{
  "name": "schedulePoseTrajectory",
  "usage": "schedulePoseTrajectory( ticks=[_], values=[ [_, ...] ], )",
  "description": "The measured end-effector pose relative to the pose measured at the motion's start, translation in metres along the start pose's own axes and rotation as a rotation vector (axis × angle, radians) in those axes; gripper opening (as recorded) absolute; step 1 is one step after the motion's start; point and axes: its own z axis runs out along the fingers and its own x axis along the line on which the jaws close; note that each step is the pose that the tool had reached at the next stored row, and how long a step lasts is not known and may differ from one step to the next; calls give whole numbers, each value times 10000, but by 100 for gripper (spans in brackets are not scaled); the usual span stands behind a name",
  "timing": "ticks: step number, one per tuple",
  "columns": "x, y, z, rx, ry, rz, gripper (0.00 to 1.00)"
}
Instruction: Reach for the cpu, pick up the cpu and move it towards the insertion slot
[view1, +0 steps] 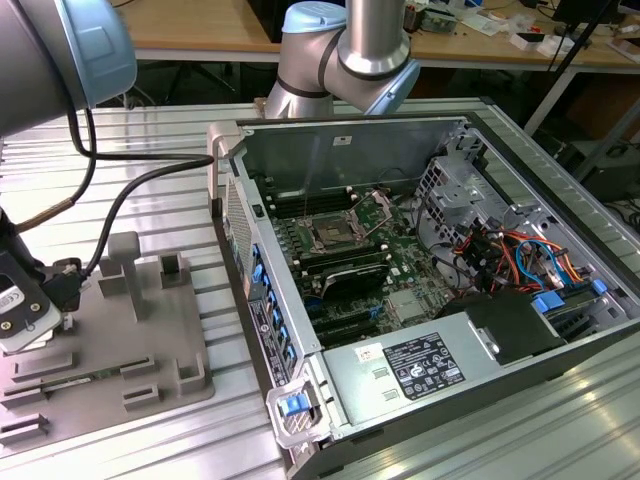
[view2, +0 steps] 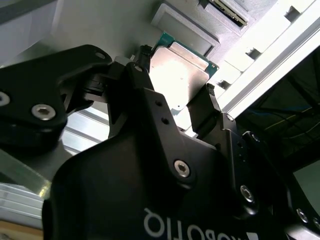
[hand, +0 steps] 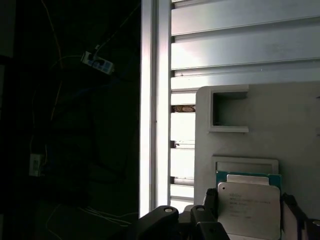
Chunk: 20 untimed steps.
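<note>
The cpu (view2: 182, 75) is a flat square chip with a silver top and a thin green rim. In both wrist views it sits between my gripper's black fingers. The gripper (view2: 176, 76) is shut on it, one finger against each opposite edge, just above the grey fixture plate (hand: 300, 130). In the first wrist view the cpu (hand: 248, 207) partly overlaps a square recess frame (hand: 245, 164) of the plate. In the exterior view my gripper (view1: 38, 322) hangs over the plate (view1: 160, 345) at the far left. The insertion slot (view1: 330, 237) lies inside the open computer case, well to the right.
The open computer case (view1: 440, 300) stands right of the fixture plate, its metal side wall (view1: 250, 260) between plate and motherboard. Grey blocks (view1: 125, 265) rise from the plate. A black cable (view1: 130, 195) hangs from the arm. The ribbed aluminium table's edge (hand: 155, 100) runs beside the plate.
</note>
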Motion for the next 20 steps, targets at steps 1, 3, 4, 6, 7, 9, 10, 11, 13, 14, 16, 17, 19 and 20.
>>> schedulePoseTrajectory(
  ticks=[1, 3, 4, 6, 7, 9, 10, 11, 13, 14, 16, 17, 19, 20],
  values=[
    [0, 1, -15, 0, 1, 0, 55],
    [0, 2, -42, 0, 0, 0, 55],
    [-1, 2, -56, 0, 0, 0, 55],
    [-1, 4, -92, 0, 0, 0, 55],
    [-1, 5, -107, 0, 0, 0, 55],
    [-1, 6, -135, 0, 0, 0, 55],
    [-2, 6, -153, -1, 0, 0, 55],
    [-2, 7, -166, 0, 1, 0, 55],
    [-2, 8, -196, 0, 0, 0, 55],
    [-3, 9, -211, 0, 0, 0, 55],
    [-3, 10, -249, -1, 0, 0, 55],
    [-3, 11, -268, -1, 0, 0, 55],
    [-4, 13, -317, 0, 0, 0, 55],
    [-4, 14, -334, -1, 0, 0, 55]
  ],
)
